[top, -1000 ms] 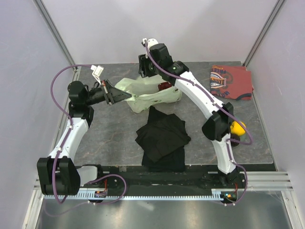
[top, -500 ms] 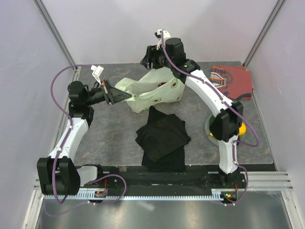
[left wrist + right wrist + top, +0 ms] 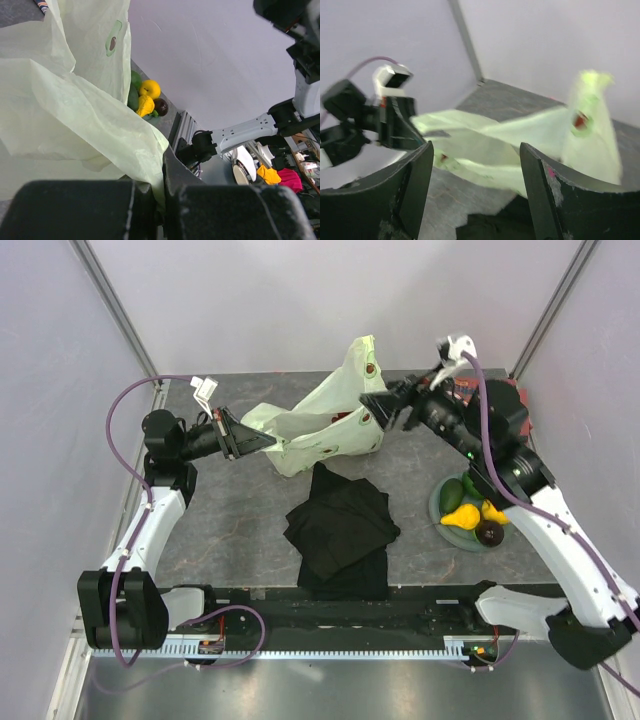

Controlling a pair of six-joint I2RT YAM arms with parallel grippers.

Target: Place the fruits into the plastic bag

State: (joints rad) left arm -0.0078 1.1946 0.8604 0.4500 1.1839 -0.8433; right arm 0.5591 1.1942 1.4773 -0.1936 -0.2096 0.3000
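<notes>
The pale yellow-green plastic bag (image 3: 320, 430) lies at the back middle of the table, one handle standing up. My left gripper (image 3: 247, 441) is shut on the bag's left edge; the left wrist view shows the film (image 3: 75, 115) pinched between its fingers. My right gripper (image 3: 385, 410) is open and empty, just right of the bag, which shows blurred between its fingers (image 3: 495, 145). A green fruit (image 3: 455, 490), yellow fruits (image 3: 462, 517) and a dark maroon one (image 3: 490, 533) lie on the plate (image 3: 437, 508). They also show in the left wrist view (image 3: 146, 97). I cannot make out the grape bunch.
A folded black cloth (image 3: 340, 530) lies in front of the bag, also at the bottom of the right wrist view (image 3: 505, 230). The red-orange patterned cloth (image 3: 512, 390) is at the back right, mostly hidden by my right arm. Walls close in the table.
My right arm has swung from over the bag's back edge to the right and turned to face the bag. One bag handle now stands upright. The plate of fruits is uncovered.
</notes>
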